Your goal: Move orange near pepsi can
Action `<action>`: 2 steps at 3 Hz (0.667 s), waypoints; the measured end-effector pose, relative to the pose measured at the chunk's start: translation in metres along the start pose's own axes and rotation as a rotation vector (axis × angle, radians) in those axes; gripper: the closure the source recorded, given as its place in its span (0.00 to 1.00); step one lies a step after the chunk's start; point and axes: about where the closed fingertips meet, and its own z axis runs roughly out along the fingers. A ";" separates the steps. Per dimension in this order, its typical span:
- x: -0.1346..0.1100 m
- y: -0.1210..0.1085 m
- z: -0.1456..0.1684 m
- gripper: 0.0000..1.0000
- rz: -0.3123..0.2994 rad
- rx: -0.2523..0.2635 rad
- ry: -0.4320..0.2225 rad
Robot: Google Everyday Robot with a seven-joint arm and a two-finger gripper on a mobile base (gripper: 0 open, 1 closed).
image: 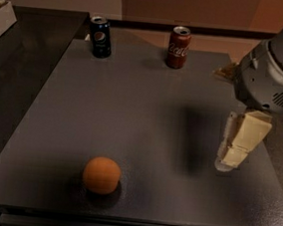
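The orange (101,175) rests on the dark grey table (147,100) near its front edge, left of centre. The pepsi can (100,36), dark blue with a silver top, stands upright at the table's back left. My gripper (231,159) hangs from the grey arm (275,73) above the table's right side, well to the right of the orange and apart from it. It casts a shadow on the table to its left. Nothing shows in the gripper.
A red Coca-Cola can (178,47) stands upright at the back, right of the pepsi can. A dark counter (21,58) lies to the left of the table, with a light box (0,9) at its far corner. A tan floor shows behind.
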 end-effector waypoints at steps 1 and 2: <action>-0.025 0.021 0.024 0.00 -0.040 -0.039 -0.061; -0.048 0.041 0.048 0.00 -0.073 -0.068 -0.106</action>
